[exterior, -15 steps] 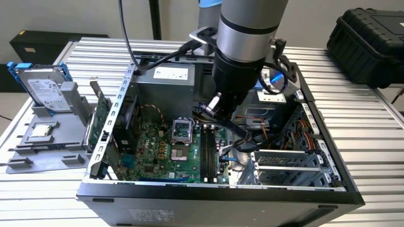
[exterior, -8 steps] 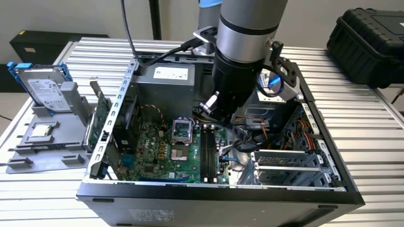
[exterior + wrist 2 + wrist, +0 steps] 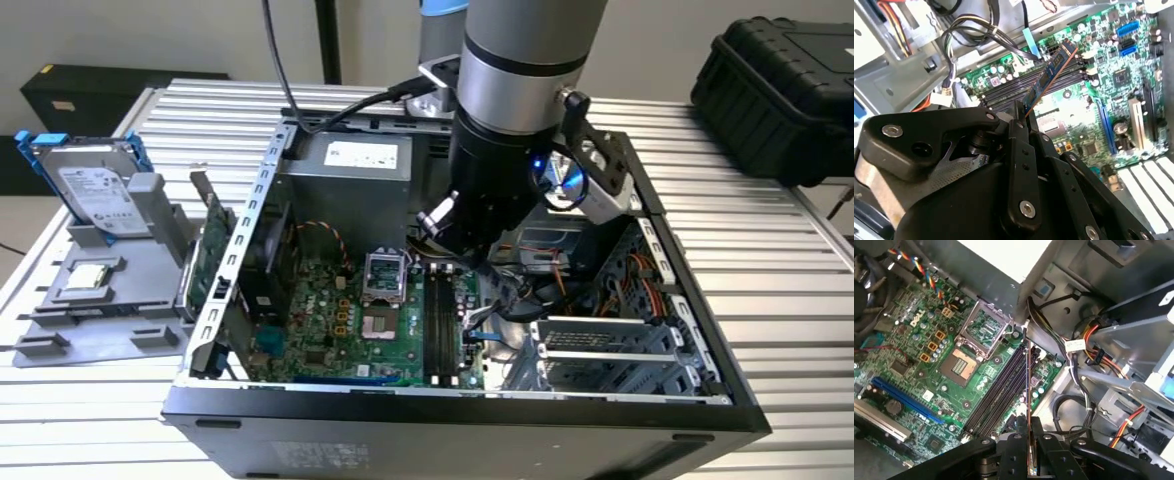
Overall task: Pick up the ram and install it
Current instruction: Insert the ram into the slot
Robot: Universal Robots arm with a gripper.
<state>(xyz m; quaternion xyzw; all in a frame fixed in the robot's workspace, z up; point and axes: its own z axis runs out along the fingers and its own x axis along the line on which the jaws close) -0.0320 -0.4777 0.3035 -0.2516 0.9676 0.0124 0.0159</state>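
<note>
Ram (image 3: 1050,74) sits edge-on between the black fingers (image 3: 1019,165) of the tool (image 3: 1026,116), which is clamped on one end of it while the rest of the stick juts out over the motherboard (image 3: 1114,55). In the second wrist view the stick shows its blue-green face and a coppery edge, tilted above the row of dark memory slots (image 3: 1019,87). In the first wrist view the ram (image 3: 1028,390) is reduced to a thin line running along those slots (image 3: 999,390), just beside the open processor socket (image 3: 961,362); whether its lower edge already touches a slot is hard to judge from either wrist camera.

From the exterior view the tool (image 3: 447,235) is down inside the open computer case (image 3: 667,330), at the end of the grey arm (image 3: 521,90), above the green motherboard (image 3: 327,300) and its slots (image 3: 438,315). The stick itself shows there below the tool's fingers, slanting down to the right.

That view also takes in what the wrist cameras miss: the case standing on a ribbed metal surface (image 3: 747,200), a grey holder (image 3: 94,290) at the exterior view's left carrying a silver hard drive (image 3: 94,185) in a blue frame, a green expansion card (image 3: 214,245) upright beside the case wall, and a black hard case (image 3: 781,85) at the exterior view's right.
</note>
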